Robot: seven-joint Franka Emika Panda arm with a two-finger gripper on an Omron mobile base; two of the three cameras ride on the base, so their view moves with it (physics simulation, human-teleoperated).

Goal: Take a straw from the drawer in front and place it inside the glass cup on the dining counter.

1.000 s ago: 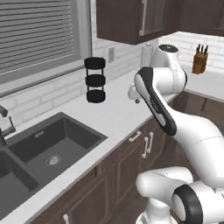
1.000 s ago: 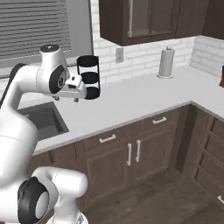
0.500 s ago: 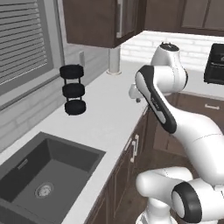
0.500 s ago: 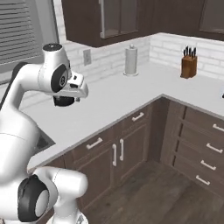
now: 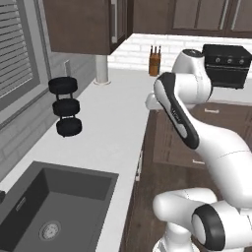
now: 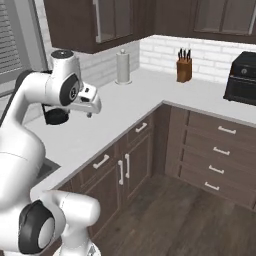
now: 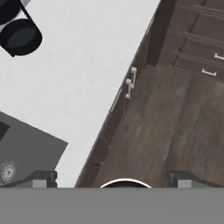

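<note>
Fingers (image 7: 109, 177) stand spread wide and hold nothing, their two dark tips apart at the bottom of the hand view. Below them lies the edge of the light-grey bench (image 7: 83, 78), with the dark wood floor (image 7: 175, 127) on the far side of that edge. Off to one side beneath the fingers is the dark sink (image 7: 26, 148), and further along the bench, well apart from the fingers, stands a black three-tier stand (image 5: 65, 106). A bank of dark-brown drawer fronts (image 6: 217, 150) with pale handles sits well ahead of the fingers, under the corner run of bench that carries a knife block (image 6: 184, 66) and a paper towel roll (image 6: 122, 66).

None of the drawers is open, and I cannot tell which one holds the straw; no straw, glass cup or dining counter can be made out. By my judgement the task is at its very start: approaching the drawer. The next move calls for squaring up to the right drawer front, lowering the fingers to its handle, closing on it and pulling outward.
</note>
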